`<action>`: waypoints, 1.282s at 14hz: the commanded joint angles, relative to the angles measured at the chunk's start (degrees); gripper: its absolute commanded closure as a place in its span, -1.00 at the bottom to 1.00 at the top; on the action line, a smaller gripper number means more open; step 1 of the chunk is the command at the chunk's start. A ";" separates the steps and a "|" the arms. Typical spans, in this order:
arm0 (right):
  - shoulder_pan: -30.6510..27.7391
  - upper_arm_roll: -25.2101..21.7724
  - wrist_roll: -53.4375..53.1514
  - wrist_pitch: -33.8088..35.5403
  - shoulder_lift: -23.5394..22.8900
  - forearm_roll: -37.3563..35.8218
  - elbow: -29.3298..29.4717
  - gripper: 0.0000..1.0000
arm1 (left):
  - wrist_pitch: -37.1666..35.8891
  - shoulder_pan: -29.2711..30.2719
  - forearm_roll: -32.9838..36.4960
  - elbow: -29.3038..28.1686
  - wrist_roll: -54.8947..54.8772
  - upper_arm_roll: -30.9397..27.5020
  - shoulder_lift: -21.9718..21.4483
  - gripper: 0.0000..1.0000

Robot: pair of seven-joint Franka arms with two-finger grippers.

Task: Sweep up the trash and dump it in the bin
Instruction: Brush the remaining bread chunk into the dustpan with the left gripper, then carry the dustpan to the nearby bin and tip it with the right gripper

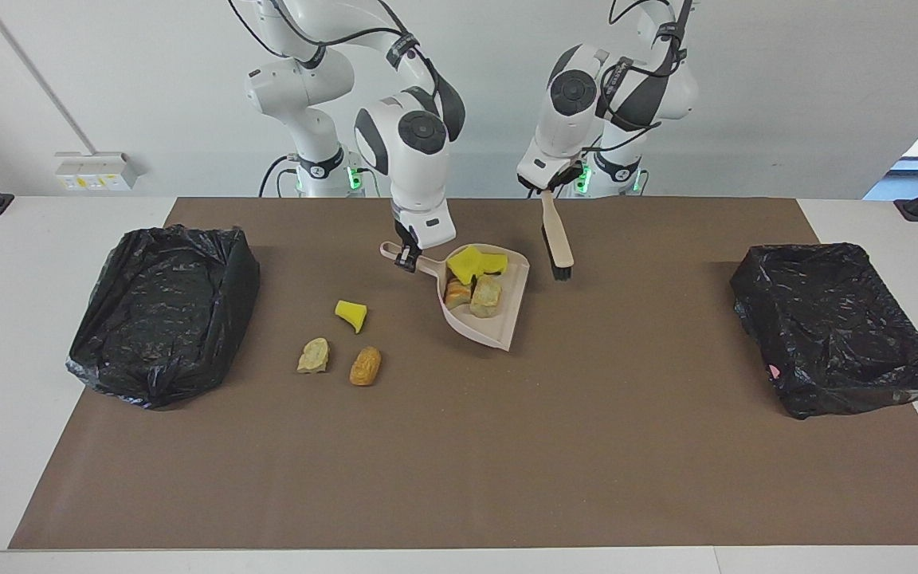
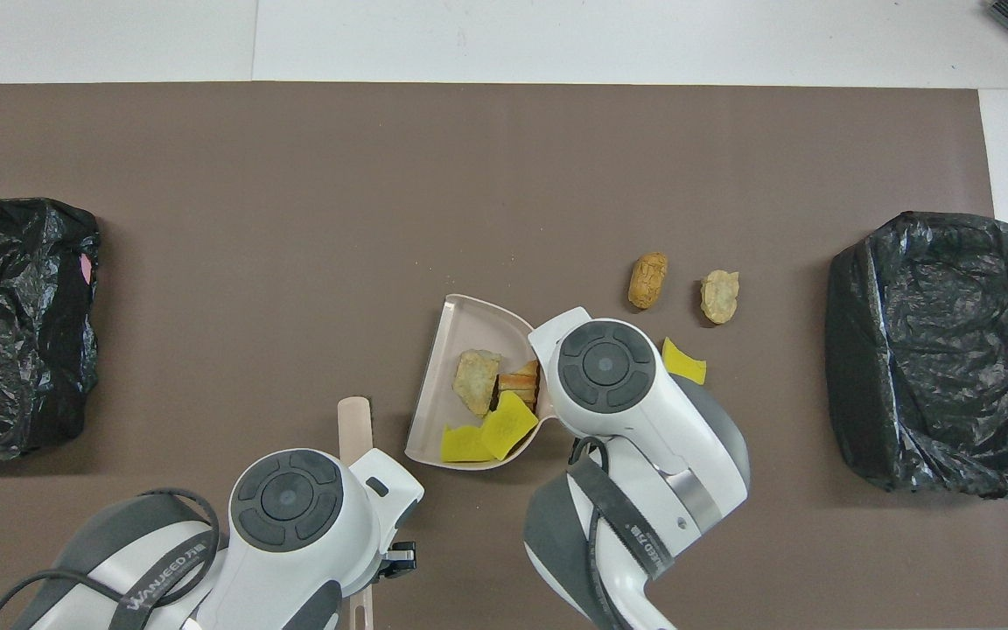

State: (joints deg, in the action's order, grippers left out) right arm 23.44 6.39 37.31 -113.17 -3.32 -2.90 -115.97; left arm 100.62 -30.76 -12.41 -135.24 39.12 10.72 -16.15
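Observation:
My right gripper [image 1: 407,261] is shut on the handle of the beige dustpan [image 1: 491,331], which carries several scraps of trash [image 1: 487,295]: yellow sponge, a beige lump, a bread-like piece. The overhead view shows the dustpan [image 2: 469,328] and its trash [image 2: 476,381]; the wrist hides the gripper. My left gripper [image 1: 543,190] is shut on the beige hand brush [image 1: 556,235], which hangs bristles down beside the pan, toward the left arm's end. Three scraps lie on the mat: a yellow sponge chunk [image 1: 351,314], a beige lump [image 1: 314,355] and an orange-brown piece [image 1: 365,365].
Two bins lined with black bags stand on the brown mat, one at the right arm's end [image 1: 160,311] [image 2: 941,350] and one at the left arm's end [image 1: 837,327] [image 2: 14,324]. The brush handle [image 2: 353,429] shows beside the pan from above.

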 commanded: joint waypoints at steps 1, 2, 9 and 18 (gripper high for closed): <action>-4.79 0.38 1.97 2.41 3.48 1.93 0.73 1.00 | 3.17 -4.03 0.02 -0.82 5.17 1.40 -0.65 1.00; -6.81 0.21 3.54 5.13 4.10 2.02 2.22 1.00 | 4.05 -6.05 -0.33 -1.08 5.35 1.40 -0.21 1.00; -26.83 -0.23 15.93 20.61 4.90 2.20 14.09 1.00 | 12.66 -16.34 -6.75 -3.45 9.92 1.40 2.87 1.00; -51.63 -0.76 38.87 24.85 -4.58 -8.50 28.68 1.00 | 21.10 -20.31 -10.88 -7.06 11.33 1.49 5.24 1.00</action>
State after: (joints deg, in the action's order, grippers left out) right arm -24.40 4.67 72.02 -89.22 -4.32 -8.83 -91.95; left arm 119.77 -49.28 -22.35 -141.18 49.26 12.97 -11.24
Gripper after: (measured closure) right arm 0.683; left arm 0.736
